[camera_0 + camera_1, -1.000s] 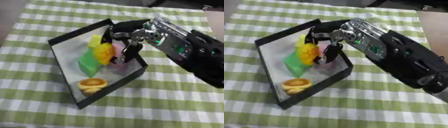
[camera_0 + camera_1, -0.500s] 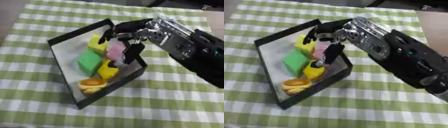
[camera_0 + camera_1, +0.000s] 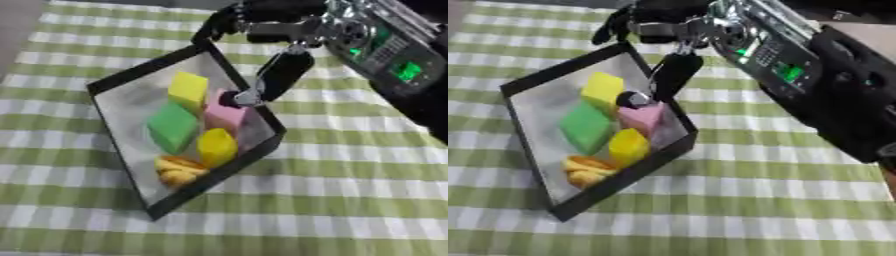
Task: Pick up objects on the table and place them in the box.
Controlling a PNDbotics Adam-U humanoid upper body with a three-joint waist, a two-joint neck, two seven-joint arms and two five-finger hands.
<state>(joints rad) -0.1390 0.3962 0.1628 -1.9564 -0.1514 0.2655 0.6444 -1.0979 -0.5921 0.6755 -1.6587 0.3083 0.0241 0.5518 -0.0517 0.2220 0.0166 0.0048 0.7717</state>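
Note:
A black box with a pale floor lies askew on the checked cloth. Inside it lie a yellow block, a green block, a pink block, a rounded yellow piece and an orange ridged thing. My right hand hangs above the box's far right wall with its fingers relaxed and nothing in them; its thumb points down toward the pink block. My left hand is out of sight.
A green and white checked cloth covers the table around the box. My black right forearm with green lights fills the upper right.
The rounded yellow piece has left my right hand and now lies in the box by the pink block. The hand has lifted up and back. The camera has barely moved.

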